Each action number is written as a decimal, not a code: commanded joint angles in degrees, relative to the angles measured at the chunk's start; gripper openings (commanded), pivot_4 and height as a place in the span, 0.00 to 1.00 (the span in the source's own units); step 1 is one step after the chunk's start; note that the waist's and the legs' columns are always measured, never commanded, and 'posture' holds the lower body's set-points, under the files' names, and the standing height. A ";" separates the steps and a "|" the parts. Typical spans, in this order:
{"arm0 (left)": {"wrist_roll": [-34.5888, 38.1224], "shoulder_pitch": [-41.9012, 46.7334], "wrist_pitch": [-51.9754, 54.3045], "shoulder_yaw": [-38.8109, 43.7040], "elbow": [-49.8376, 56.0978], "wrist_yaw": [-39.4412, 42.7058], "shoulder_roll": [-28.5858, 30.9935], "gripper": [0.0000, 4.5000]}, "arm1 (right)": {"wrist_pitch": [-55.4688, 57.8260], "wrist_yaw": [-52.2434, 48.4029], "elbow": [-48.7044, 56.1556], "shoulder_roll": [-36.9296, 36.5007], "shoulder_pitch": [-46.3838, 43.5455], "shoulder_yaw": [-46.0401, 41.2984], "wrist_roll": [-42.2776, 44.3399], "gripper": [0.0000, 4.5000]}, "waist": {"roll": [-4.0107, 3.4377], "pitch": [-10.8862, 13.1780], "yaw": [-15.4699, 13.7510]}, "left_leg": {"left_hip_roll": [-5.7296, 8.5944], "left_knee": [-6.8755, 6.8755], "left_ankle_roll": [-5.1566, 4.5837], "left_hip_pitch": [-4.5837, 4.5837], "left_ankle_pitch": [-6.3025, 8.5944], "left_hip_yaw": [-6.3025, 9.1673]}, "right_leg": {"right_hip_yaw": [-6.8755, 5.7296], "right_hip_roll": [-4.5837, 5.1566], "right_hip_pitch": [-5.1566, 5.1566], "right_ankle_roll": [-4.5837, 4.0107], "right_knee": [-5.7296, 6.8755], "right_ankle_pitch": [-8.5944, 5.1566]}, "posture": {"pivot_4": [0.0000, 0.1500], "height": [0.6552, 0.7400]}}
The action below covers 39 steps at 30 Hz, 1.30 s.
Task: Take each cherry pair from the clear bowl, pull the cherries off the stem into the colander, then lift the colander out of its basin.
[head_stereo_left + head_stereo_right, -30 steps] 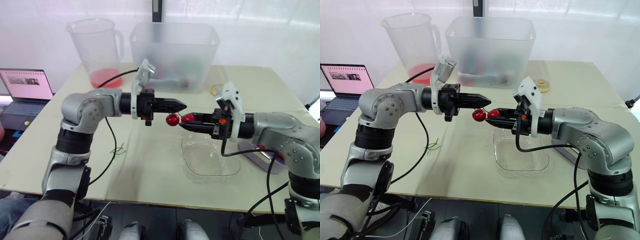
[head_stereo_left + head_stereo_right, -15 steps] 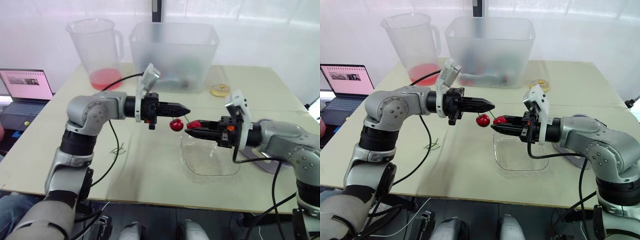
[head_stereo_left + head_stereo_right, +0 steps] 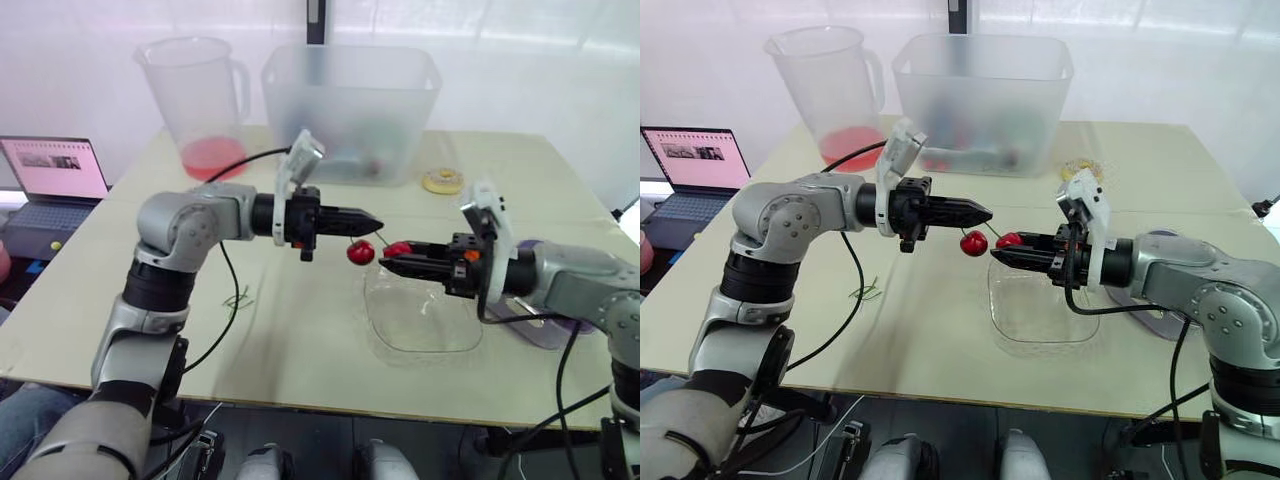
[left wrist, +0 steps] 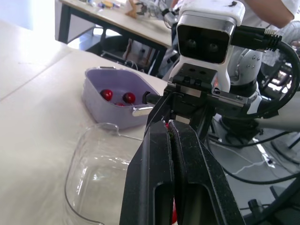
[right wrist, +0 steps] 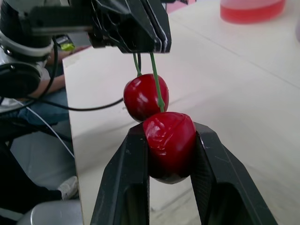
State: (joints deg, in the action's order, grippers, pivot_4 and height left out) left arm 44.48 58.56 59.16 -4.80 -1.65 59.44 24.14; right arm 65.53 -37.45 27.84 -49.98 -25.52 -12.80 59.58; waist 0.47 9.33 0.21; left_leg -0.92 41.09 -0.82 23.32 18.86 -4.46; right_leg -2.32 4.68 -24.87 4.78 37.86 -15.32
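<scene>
The left gripper (image 3: 372,222) is pinching the thin green stem (image 5: 157,83) of the cherry pair, its fingers pressed tight together; the pair is hanging in the air between the two arms, by the left edge of the clear bowl (image 3: 425,346). The right gripper (image 3: 386,265) is clamping one cherry (image 5: 168,138) across its widest part, while the second cherry (image 5: 144,97) is dangling free just beside it. The fruit is likely handling as light, glossy and slippery, with soft flesh (a hard squeeze would probably bruise or split it); a hold across the belly, as here, is looking right. The stem is looking wiry and flexible, so it may be sliding through the left fingers or snapping before the cherry is letting go; gripping it close to the fork seems safest. The lilac colander (image 4: 101,110) is sitting well apart on the robot's right, already holding at least three cherries, so a cherry freed here would probably be missing it.
</scene>
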 commanded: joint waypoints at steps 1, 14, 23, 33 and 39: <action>0.86 1.45 -1.39 3.02 1.15 -0.23 0.45 0.00 | -2.05 -0.81 -1.61 -0.91 2.40 -2.14 -1.78 0.16 | 0.00 0.00 0.06 | 0.00 0.00 0.00 0.00 0.00 -0.02 | 0.01 0.00 0.00 0.00 0.00 0.00 | 1.00 0.68; 0.76 0.12 -1.75 4.09 1.62 -2.01 -0.38 0.00 | -17.15 -10.13 -20.70 -15.98 6.82 -11.66 -18.17 0.16 | -0.01 0.00 -0.96 | 0.04 0.01 -0.04 -0.01 0.02 -0.04 | 0.00 0.01 0.06 0.00 -0.08 0.00 | 1.00 0.68; 0.88 -3.21 -2.58 4.68 4.76 -5.46 -2.49 0.00 | -26.03 -11.60 -34.95 -22.59 9.88 -2.13 -35.69 0.16 | -0.02 -0.01 -0.77 | -0.01 0.00 -0.02 -0.04 0.01 -0.06 | 0.01 -0.03 0.06 0.00 -0.07 0.00 | 1.00 0.68; 0.62 -4.35 -3.79 5.20 4.10 -6.89 -2.81 0.00 | -25.84 -13.82 -38.25 -21.73 8.95 -1.26 -39.46 0.67 | -0.06 -0.02 -0.82 | -0.01 0.03 0.02 -0.06 -0.01 -0.08 | 0.00 -0.02 0.06 0.01 -0.05 0.00 | 1.00 0.68; 0.76 -3.42 -4.48 5.28 2.92 -7.17 -3.79 0.00 | -24.63 -16.46 -37.87 -24.28 4.31 -3.17 -38.58 0.99 | -0.08 -0.02 -0.85 | 0.01 0.04 0.03 -0.06 -0.02 -0.09 | -0.04 -0.01 0.07 0.01 -0.05 0.00 | 1.00 0.68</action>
State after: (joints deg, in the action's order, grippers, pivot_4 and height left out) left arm 44.47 53.75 55.72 -0.89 0.60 52.26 20.65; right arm 40.90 -53.21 -10.90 -71.37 -18.93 -12.31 20.53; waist 0.39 9.31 -0.64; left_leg -0.91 41.13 -0.79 23.25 18.84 -4.55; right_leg -2.37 4.67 -24.80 4.79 37.81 -15.32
